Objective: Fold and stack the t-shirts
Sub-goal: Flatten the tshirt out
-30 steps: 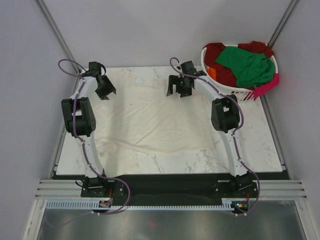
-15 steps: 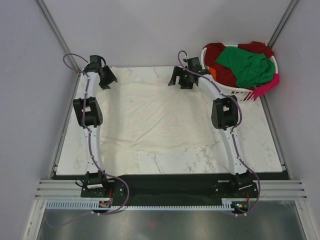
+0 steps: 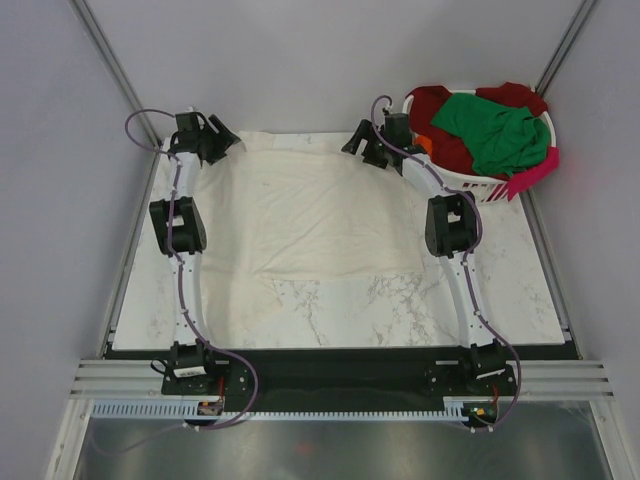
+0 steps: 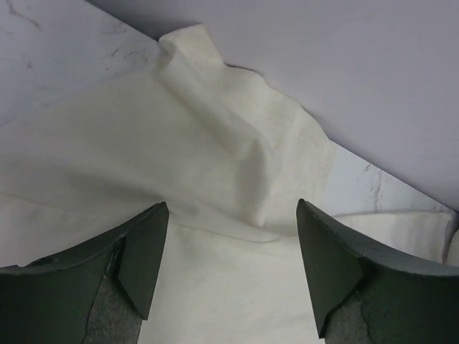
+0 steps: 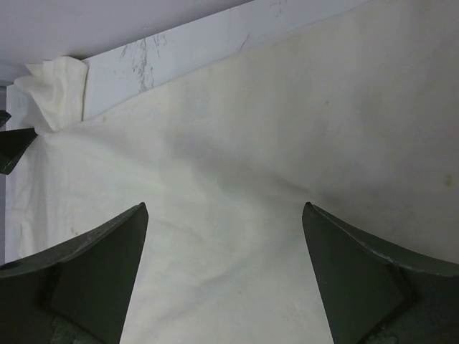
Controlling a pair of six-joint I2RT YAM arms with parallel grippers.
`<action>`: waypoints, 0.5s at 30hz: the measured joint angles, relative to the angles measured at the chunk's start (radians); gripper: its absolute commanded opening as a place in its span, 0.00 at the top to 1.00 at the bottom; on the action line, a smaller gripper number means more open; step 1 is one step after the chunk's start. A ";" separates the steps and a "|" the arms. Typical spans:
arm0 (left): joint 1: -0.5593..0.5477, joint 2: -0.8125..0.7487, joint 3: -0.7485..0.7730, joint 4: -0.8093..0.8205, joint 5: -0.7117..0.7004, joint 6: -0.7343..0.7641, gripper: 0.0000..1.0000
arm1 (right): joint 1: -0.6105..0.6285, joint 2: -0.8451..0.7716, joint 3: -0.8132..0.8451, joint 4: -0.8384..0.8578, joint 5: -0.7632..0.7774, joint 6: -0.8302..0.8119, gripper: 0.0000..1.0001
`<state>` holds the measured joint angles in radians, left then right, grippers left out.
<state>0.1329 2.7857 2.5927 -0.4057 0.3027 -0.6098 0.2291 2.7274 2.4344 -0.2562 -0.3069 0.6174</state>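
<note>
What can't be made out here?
- Top view: basket contents below the green t-shirt and dark red t-shirt, which cover whatever lies underneath.
- Top view: orange t-shirt, only a sliver shows beside the right arm.
- Wrist views: cream t-shirt outline, cut off by frame edges and by the open left gripper and right gripper.

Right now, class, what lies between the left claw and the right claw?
Only the cream t-shirt, spread on the table, spans the stretch from left claw to right claw; the top external view shows it.
</note>
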 measured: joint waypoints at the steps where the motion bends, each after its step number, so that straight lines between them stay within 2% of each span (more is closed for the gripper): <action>1: 0.000 0.001 0.000 0.020 0.010 -0.008 0.20 | 0.001 -0.003 -0.013 0.018 -0.004 -0.002 0.02; 4: 0.000 -0.021 -0.032 0.068 0.033 -0.018 0.20 | 0.001 -0.041 -0.092 0.077 -0.032 -0.018 0.02; 7: 0.000 -0.137 -0.180 0.078 0.047 -0.019 0.18 | 0.000 -0.093 -0.156 0.095 -0.090 -0.048 0.02; 10: 0.002 -0.341 -0.379 0.066 0.044 -0.019 0.18 | -0.001 -0.177 -0.220 0.102 -0.142 -0.070 0.02; 12: 0.003 -0.542 -0.541 0.029 0.020 -0.019 0.20 | -0.001 -0.278 -0.294 0.115 -0.165 -0.075 0.02; 15: 0.005 -0.873 -0.751 -0.022 -0.037 -0.026 0.29 | 0.007 -0.510 -0.498 0.132 -0.151 -0.092 0.02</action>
<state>0.1383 1.9129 1.8416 -0.4274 0.2653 -0.6361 0.2359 2.2169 1.9362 -0.1238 -0.4576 0.5251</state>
